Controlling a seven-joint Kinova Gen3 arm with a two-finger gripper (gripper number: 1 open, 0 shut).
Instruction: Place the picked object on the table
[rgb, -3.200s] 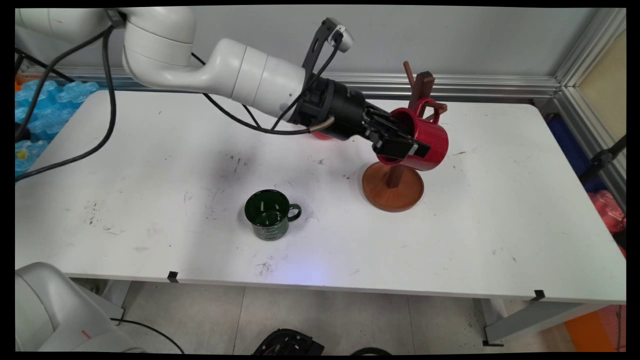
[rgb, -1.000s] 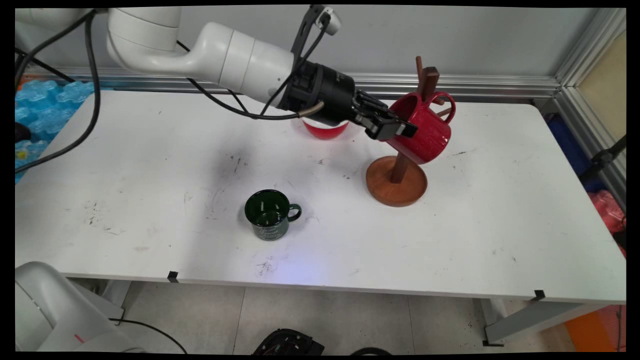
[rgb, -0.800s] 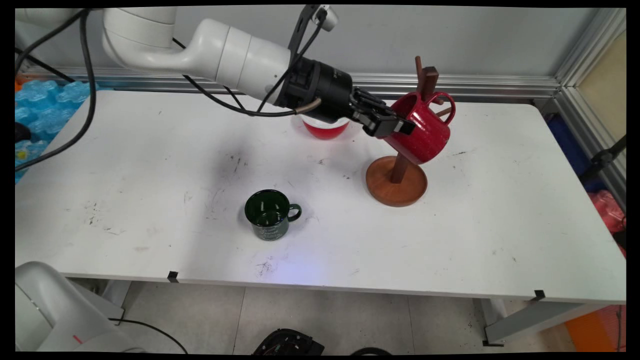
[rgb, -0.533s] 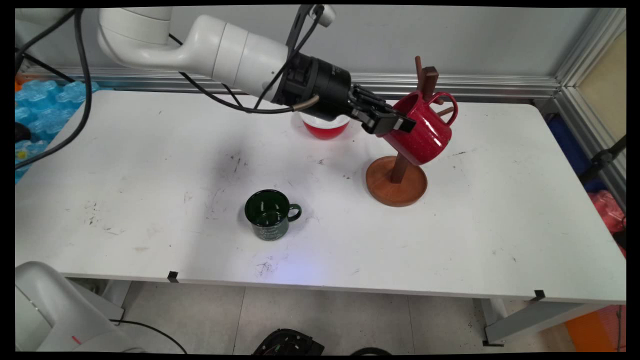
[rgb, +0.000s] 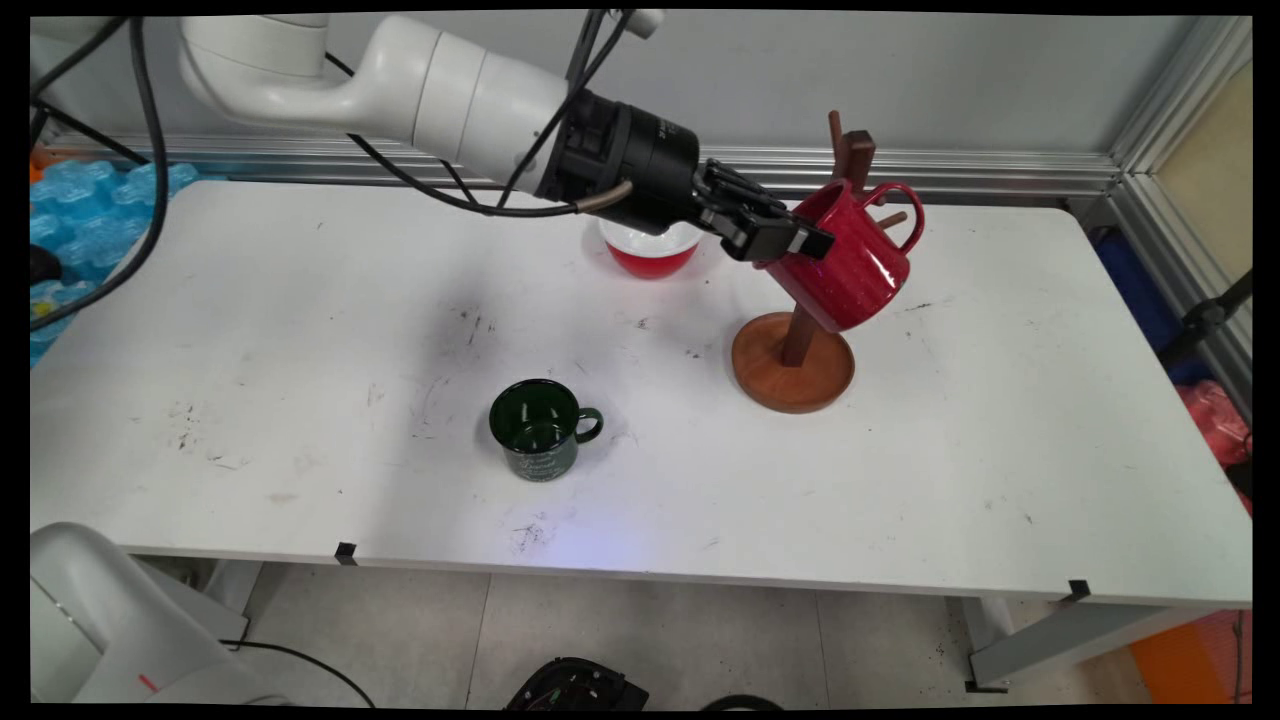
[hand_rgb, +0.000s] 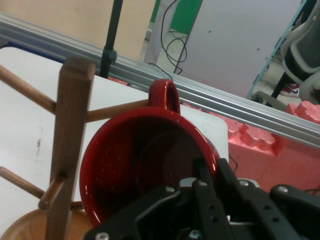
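Red mug (rgb: 848, 270) clamped by its rim in the black gripper (rgb: 790, 243), held tilted in the air against the wooden mug stand (rgb: 795, 345).

Gripper fingers are closed on the mug's rim, one inside the mouth and one outside, as the hand view shows (hand_rgb: 200, 175). The mug's mouth faces left toward the arm and its handle (rgb: 900, 210) points up and to the right, next to one of the stand's pegs (hand_rgb: 117, 110) a little right of the middle of the white table (rgb: 300, 330). A red bowl (rgb: 650, 255) with a white inside sits just left of the stand, partly behind the wrist. A dark green mug (rgb: 540, 430) stands upright well apart, nearer the table's front edge.
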